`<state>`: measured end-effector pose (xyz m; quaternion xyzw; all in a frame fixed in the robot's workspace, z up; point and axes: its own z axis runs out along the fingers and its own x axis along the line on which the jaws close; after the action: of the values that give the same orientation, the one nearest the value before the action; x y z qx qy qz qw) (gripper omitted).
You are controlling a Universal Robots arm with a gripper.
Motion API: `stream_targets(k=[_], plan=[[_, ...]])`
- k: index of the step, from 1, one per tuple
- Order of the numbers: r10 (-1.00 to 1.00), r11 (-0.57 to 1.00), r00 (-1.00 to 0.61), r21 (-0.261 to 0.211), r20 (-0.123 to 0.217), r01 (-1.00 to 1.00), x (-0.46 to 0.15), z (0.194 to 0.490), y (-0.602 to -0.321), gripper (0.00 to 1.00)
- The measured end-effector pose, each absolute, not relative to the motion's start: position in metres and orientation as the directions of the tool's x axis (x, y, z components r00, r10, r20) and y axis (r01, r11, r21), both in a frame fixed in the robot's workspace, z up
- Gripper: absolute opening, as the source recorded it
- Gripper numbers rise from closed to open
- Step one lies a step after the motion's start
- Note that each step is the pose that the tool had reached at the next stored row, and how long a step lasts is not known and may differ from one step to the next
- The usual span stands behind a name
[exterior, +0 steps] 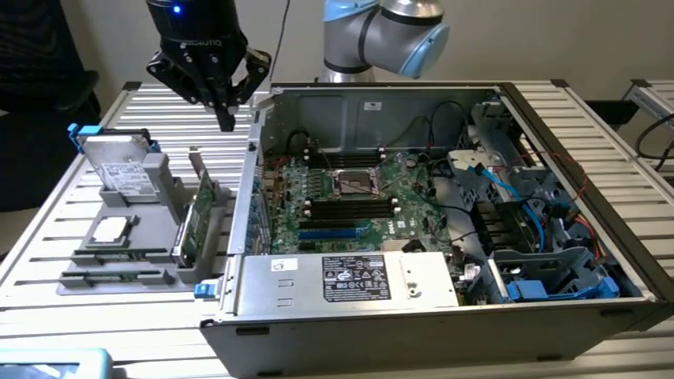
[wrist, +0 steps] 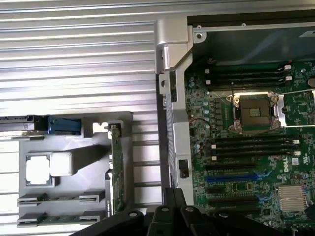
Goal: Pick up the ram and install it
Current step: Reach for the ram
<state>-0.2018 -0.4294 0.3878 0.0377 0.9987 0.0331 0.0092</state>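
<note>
Two ram sticks [exterior: 114,256] lie flat in the front slots of a grey holder tray [exterior: 147,278] at the exterior view's left; the wrist view has them as thin green strips [wrist: 61,199]. High above the table, my gripper [exterior: 226,120] hangs behind the tray and beside the case's back corner, shut with nothing between its fingers. Its dark fingers [wrist: 172,204] point down over the case wall. Inside the open computer case [exterior: 589,237] lies the green motherboard [exterior: 348,201] with long black memory slots [wrist: 251,145] on both sides of the processor socket [wrist: 253,113].
The tray also holds a hard drive [exterior: 116,170], a square silver processor chip [exterior: 109,230] and a tall green expansion card [exterior: 200,213] standing on edge near the case. The case's metal side wall [wrist: 170,98] rises between tray and motherboard. Cables and blue drive bays [exterior: 526,229] crowd the case's right.
</note>
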Motion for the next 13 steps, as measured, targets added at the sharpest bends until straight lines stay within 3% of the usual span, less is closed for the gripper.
stream_targets(k=[13], plan=[[0.076, 0.995, -0.997, 0.069, -0.012, 0.075, -0.248, 0.373, -0.457, 0.11]])
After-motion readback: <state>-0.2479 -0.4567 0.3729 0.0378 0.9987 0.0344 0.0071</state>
